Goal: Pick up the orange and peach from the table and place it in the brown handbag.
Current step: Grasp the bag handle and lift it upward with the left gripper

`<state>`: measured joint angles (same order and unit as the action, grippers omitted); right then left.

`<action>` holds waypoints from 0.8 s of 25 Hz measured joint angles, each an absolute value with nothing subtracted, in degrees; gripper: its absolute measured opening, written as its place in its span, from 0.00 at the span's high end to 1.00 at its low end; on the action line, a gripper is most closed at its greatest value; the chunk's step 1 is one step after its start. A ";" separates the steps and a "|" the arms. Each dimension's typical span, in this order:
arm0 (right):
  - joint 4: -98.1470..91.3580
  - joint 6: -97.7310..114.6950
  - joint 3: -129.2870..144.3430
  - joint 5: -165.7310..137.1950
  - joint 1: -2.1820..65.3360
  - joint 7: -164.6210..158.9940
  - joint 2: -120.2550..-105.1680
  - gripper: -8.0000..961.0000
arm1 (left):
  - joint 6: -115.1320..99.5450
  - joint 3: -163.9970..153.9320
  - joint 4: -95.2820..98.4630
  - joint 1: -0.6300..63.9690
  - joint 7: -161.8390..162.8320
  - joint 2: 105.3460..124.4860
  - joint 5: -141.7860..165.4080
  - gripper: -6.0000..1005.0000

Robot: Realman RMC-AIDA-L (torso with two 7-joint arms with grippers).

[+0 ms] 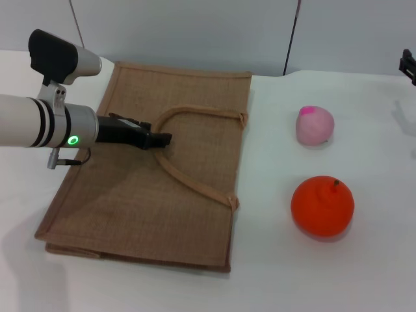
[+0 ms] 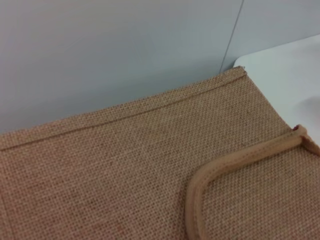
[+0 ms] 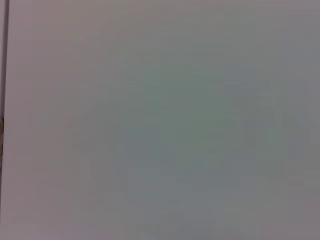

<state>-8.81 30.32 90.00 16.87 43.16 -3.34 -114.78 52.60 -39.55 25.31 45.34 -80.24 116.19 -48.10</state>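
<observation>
The brown handbag (image 1: 156,188) lies flat on the white table (image 1: 292,273), at the left of the head view. Its tan strap handle (image 1: 195,112) curves across its upper face. My left gripper (image 1: 162,138) hovers low over the bag, right at the near bend of that handle. The left wrist view shows the bag's weave (image 2: 115,165) and the strap (image 2: 220,167). The pink peach (image 1: 314,125) rests on the table to the right of the bag. The orange (image 1: 322,205) sits nearer to me, below the peach. Only a dark bit of my right gripper (image 1: 408,65) shows at the far right edge.
A pale wall (image 1: 195,32) with vertical seams stands behind the table's far edge. The right wrist view holds nothing but a blank pale surface (image 3: 160,120). Bare tabletop lies between the bag and the two fruits.
</observation>
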 joint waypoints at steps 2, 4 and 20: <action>-8.82 30.32 90.00 16.86 43.15 -3.34 -114.78 0.13 | 52.55 -39.55 25.31 45.24 -80.08 116.19 -48.10 0.38; -8.84 30.32 89.99 16.86 43.15 -3.34 -114.78 0.13 | 52.47 -39.55 25.31 45.15 -80.01 116.19 -48.08 0.38; -8.70 30.32 90.00 16.82 43.15 -3.34 -114.78 0.13 | 49.61 -39.25 25.22 45.11 -77.93 116.22 -45.35 0.38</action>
